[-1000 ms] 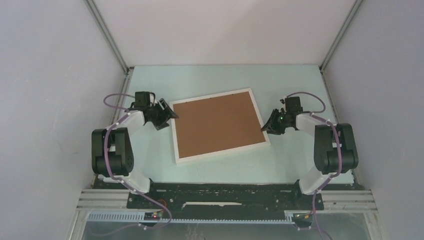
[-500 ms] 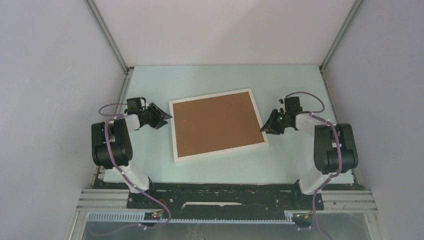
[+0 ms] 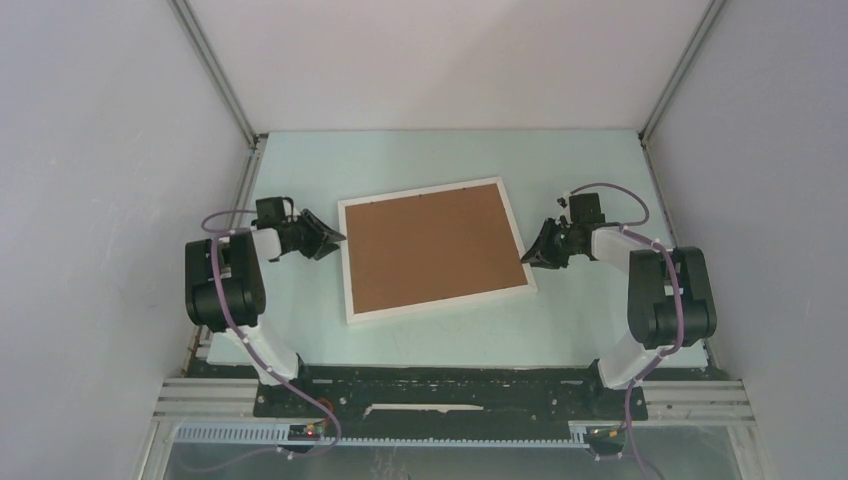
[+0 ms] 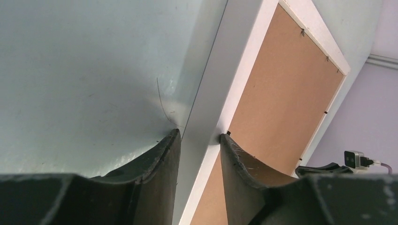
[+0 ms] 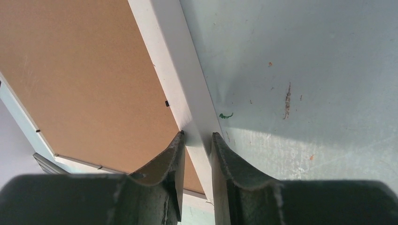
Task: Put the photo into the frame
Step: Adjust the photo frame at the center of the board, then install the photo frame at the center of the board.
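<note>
At centre left of the top view, the black two-finger left gripper (image 3: 335,238) sits at the left side of the large thin white rectangular picture frame (image 3: 420,192). Its fingers (image 4: 164,154) stand narrowly apart on either side of the rim, but I cannot tell whether they press it. The frame lies flat and face down at the middle of the pale green table (image 3: 450,150), with the plain brown backing board (image 3: 432,248) filling it. The photo shows in no view and may lie under the board. At centre right, the right gripper (image 3: 528,260) straddles the rim near the frame's lower right corner in the same way, its grip equally unclear. The step looks like a two-sided hold on the frame, and next the left gripper needs to turn the frame straighter on the table
</note>
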Tool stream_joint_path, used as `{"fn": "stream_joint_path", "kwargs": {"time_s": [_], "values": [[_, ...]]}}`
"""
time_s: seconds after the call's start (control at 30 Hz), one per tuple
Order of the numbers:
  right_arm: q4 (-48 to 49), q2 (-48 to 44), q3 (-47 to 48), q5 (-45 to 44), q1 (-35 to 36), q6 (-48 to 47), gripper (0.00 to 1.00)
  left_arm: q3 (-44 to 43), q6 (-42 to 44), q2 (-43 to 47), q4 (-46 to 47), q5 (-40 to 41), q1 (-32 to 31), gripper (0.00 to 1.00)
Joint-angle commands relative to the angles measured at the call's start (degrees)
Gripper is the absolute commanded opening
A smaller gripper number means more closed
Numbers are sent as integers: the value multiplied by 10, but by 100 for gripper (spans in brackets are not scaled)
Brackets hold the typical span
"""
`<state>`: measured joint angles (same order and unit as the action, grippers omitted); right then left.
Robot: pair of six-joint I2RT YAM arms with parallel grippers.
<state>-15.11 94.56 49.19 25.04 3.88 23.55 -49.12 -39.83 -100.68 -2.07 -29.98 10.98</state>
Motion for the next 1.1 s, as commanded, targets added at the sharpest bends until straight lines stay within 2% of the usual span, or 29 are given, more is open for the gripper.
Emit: {"fn": "stream_joint_path", "kwargs": {"time_s": [0.0, 0.23, 0.53, 0.67, 0.87, 1.07], "values": [[3, -13, 4, 18, 10, 5, 30, -21, 17, -17, -8, 11, -11, 45], [3, -15, 4, 15, 12, 4, 29, -40, 16, -25, -30, 27, -19, 47], [2, -18, 4, 12, 13, 1, 27, -108, 61, -39, -163, 89, -36, 47], [-7, -18, 8, 1, 18, -4, 27, -165, 87, -54, -240, 147, -70, 48], [-13, -10, 18, -1, 30, -8, 26, -232, 85, -87, -288, 184, -114, 50], [-16, -11, 18, -3, 36, -11, 25, -312, 91, -162, -362, 221, -166, 48]]}}
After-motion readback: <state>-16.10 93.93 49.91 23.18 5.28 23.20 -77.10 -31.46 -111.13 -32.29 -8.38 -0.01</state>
